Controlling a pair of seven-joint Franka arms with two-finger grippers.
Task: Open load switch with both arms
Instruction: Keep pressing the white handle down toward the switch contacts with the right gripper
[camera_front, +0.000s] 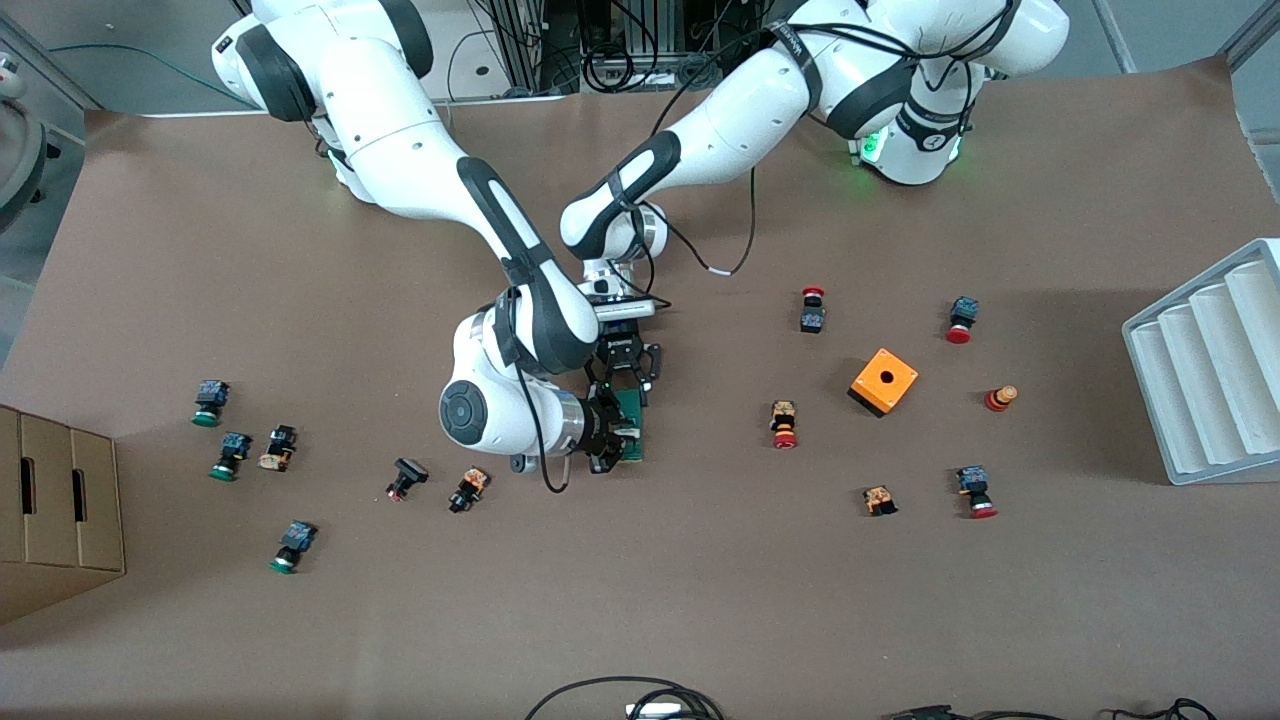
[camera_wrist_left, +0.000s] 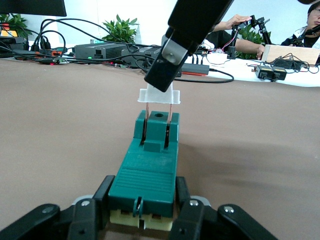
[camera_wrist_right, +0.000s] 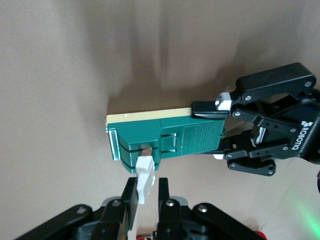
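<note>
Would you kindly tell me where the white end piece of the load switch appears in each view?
Front view: small whitish bar over the green body, between the right gripper's fingers.
Left wrist view: white end piece above the green body, between the right gripper's open fingers.
Right wrist view: white end piece beside the green body.
Shared landmark: the green load switch.
</note>
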